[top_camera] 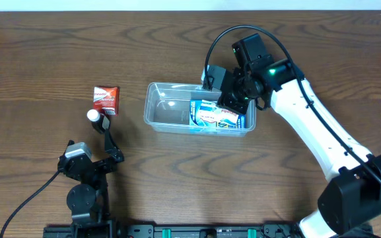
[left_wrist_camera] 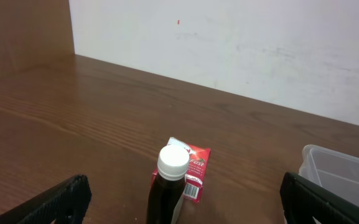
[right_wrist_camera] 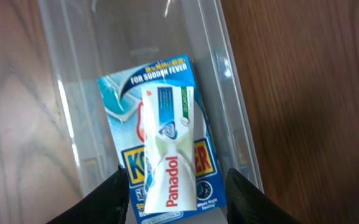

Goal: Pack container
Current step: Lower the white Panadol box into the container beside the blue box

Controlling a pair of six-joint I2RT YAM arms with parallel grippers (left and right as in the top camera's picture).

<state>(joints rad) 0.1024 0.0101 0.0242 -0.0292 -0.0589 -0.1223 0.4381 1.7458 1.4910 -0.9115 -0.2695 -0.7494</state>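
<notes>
The container point(top_camera: 166, 114) is a clear shallow tub in the middle of the table. A blue box point(top_camera: 220, 118) lies flat in its right half, and a white Panadol box point(right_wrist_camera: 170, 149) rests on that blue box point(right_wrist_camera: 120, 93). My right gripper point(top_camera: 234, 99) hovers over that end. In the right wrist view my right gripper point(right_wrist_camera: 178, 178) is open, with a gap between each finger and the Panadol box. My left gripper point(left_wrist_camera: 184, 183) stands wide open. A dark bottle with a white cap point(left_wrist_camera: 170, 186) stands ahead of it, clear of both fingers.
A small red box point(top_camera: 105, 99) lies just behind the bottle point(top_camera: 95, 117), left of the container. In the left wrist view the container's corner point(left_wrist_camera: 341, 171) shows at the right edge and a white wall closes the table's far side. The right arm's cable loops above the tub.
</notes>
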